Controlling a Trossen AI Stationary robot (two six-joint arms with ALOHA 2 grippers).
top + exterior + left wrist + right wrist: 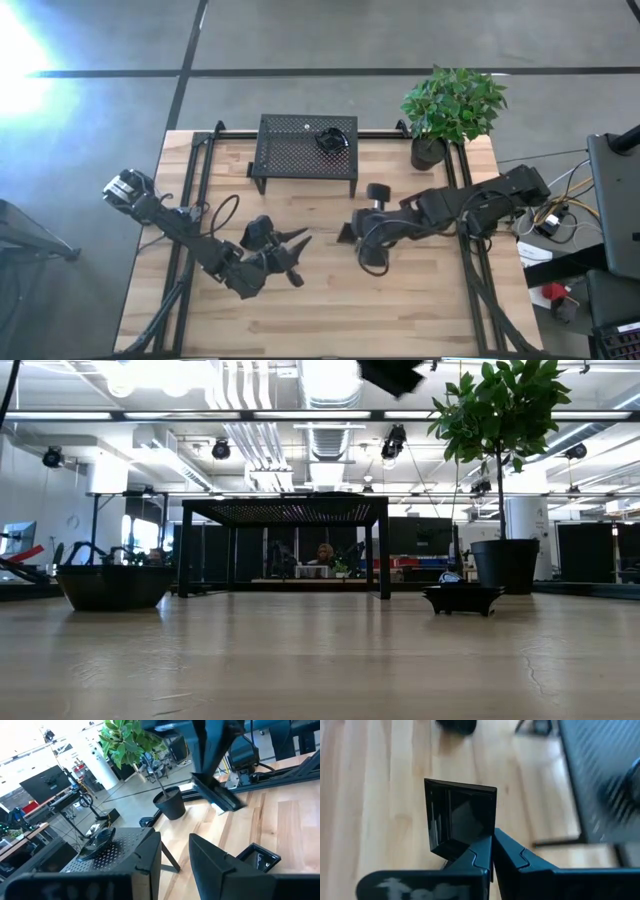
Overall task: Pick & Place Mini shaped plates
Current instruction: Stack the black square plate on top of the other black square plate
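Black glossy square plate (461, 817) pinched by its edge in the right hand (492, 851), over the wooden counter (420, 300). Left hand (290, 255) spread near a round plate (257, 235); another plate (331, 139) sits on the mesh stand (290, 150).

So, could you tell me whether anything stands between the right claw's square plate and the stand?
Nothing visible does: bare table lies between the square plate held in the right claw and the stand; a round plate sits off to the side.
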